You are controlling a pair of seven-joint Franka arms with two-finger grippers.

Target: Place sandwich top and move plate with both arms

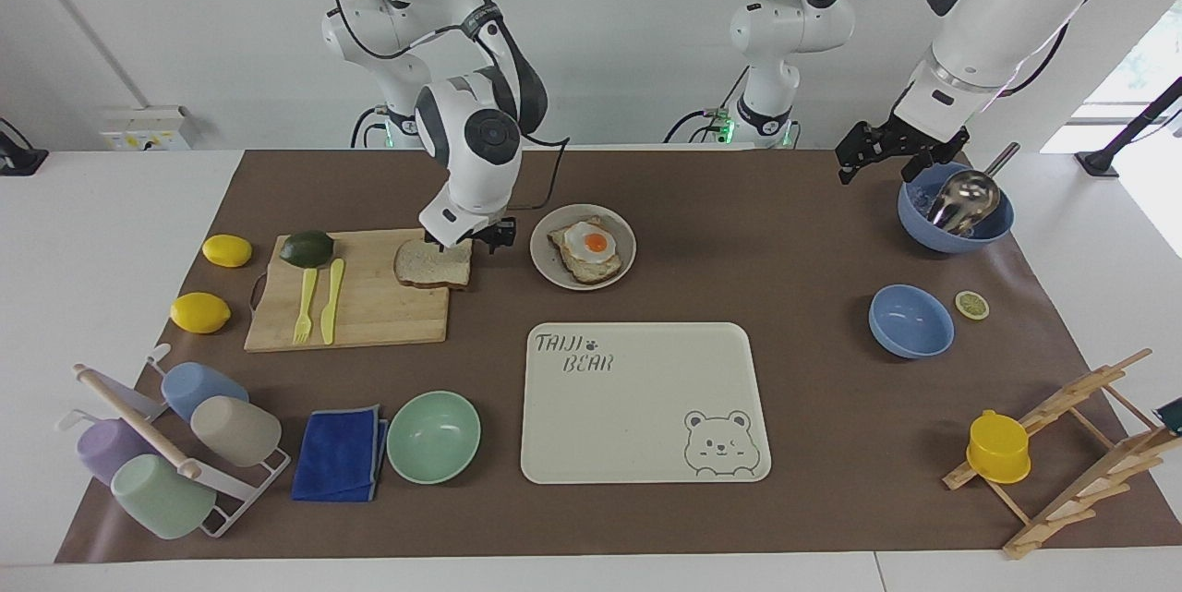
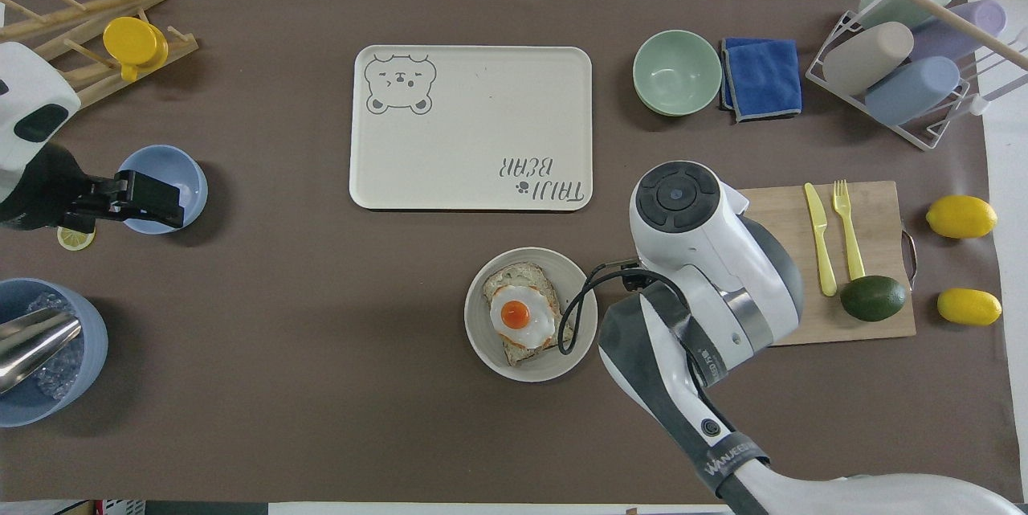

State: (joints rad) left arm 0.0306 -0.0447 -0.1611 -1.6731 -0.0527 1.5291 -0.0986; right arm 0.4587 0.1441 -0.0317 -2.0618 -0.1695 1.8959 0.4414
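Brown bread: your right hand is down at its edge, grip unclear | left hand waits, released, over blue bowl

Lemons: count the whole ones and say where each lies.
2. One lemon lies beside the cutting board, level with the avocado; the other lemon lies farther from the robots. None seems hidden.

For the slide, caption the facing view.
Right end effector down at the edge of the sandwich top on the cutting board, grip unclear; plate with egg toast waits beside it.
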